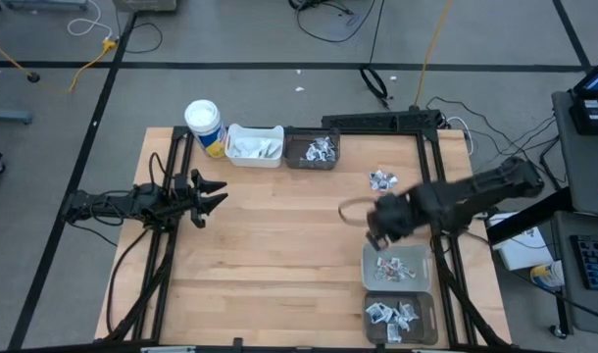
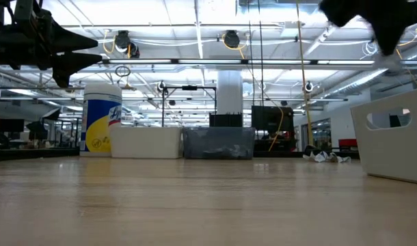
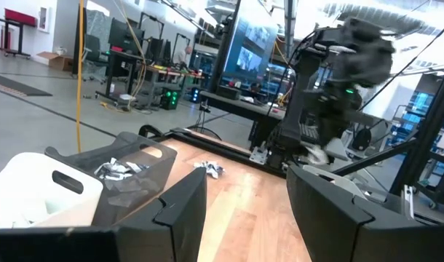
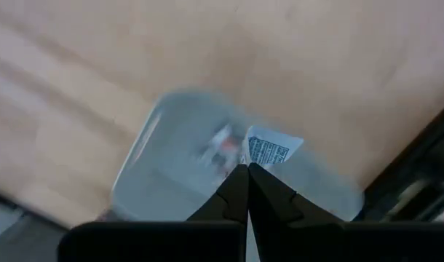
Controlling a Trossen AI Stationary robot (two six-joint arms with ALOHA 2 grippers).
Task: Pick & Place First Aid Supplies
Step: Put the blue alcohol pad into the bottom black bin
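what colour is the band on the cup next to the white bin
Yellow, with blue print above it on the white cup; the low view shows it best.

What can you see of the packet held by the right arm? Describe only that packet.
The packet is small, flat and white, roughly square, with blue print on its face; it looks like paper or foil. The right gripper has its jaws shut on one corner, so the packet hangs tilted above the grey bin at the table's right side, where other packets lie. Nothing but the jaws touches it.
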